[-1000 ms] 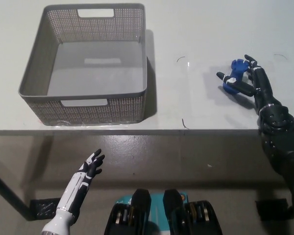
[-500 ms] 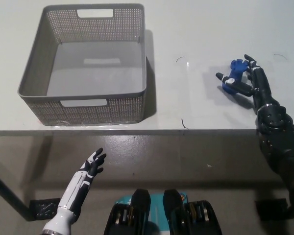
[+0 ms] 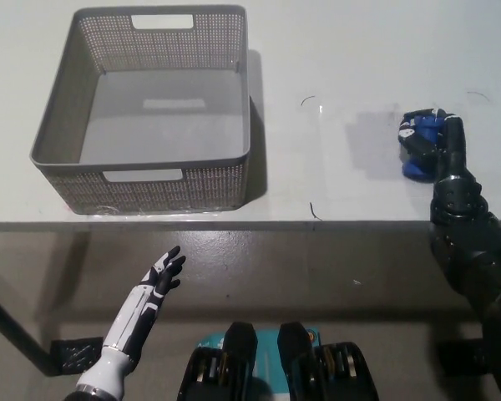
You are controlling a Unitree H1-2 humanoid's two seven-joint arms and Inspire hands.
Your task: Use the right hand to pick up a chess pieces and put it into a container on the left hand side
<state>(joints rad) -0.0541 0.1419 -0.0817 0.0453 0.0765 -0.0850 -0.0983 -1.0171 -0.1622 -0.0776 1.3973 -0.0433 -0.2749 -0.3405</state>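
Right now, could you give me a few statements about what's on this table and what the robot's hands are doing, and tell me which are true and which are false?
1. The right hand is closed around the blue piece. True.
2. The basket already holds a blue piece. False: nothing shows inside it.
3. The left hand is gripping the basket. False: it is open, below the table edge, touching nothing.
4. The basket sits to the left of the blue piece. True.
5. The blue piece is over the basket. False: it is far to the right, near the table's front edge.
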